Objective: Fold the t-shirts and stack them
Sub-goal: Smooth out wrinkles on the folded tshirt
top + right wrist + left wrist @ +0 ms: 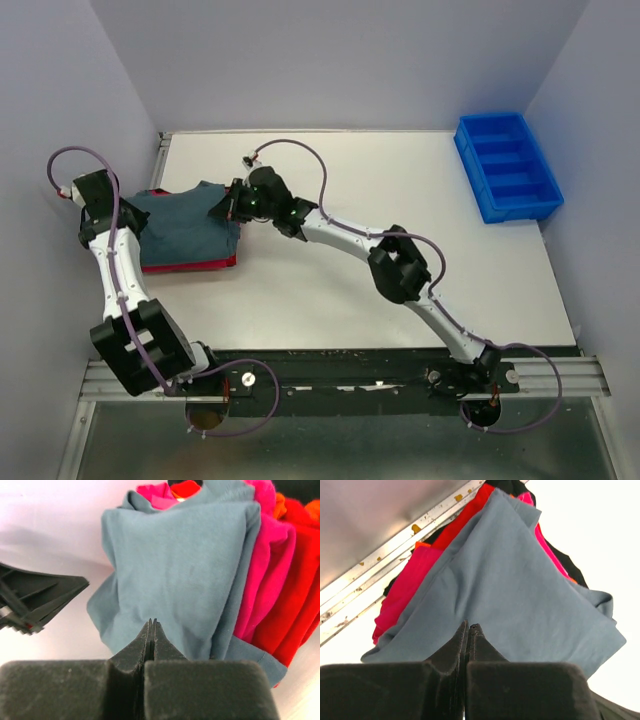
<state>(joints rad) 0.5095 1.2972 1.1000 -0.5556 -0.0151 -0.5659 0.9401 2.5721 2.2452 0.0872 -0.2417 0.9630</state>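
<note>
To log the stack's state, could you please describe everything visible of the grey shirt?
The grey shirt is soft slate grey-teal cloth, folded into a rough rectangle with slightly rumpled edges and a loose corner. It is over the red shirts, whose edges peek out beneath it, at the left side of the table. The left gripper and right gripper, both shut, point at it from opposite sides. Whether either touches it cannot be told.
</note>
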